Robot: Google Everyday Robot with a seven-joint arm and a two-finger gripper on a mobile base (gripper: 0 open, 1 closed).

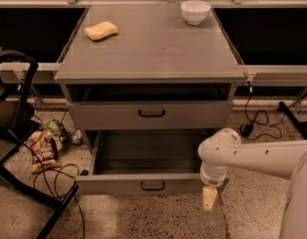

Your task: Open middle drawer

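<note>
The middle drawer (pixel 118 184) is the low-fronted grey drawer with a small black bar handle (pixel 152 185). It stands pulled out from the cabinet, and its shallow grey inside (pixel 143 153) shows. My gripper (pixel 209 198) hangs pointing down at the right end of the drawer's front panel, just in front of it and near the floor. It holds nothing that I can see. My white arm (pixel 253 156) reaches in from the right. The taller-fronted drawer (pixel 193 114) above is partly open.
A yellow sponge (pixel 100 30) and a white bowl (pixel 195 11) sit on the cabinet top (pixel 153 54). Snack bags (pixel 44 146) and cables (pixel 54 178) lie on the floor at left, beside a black frame (pixel 19 108). More cables (pixel 255 118) lie at right.
</note>
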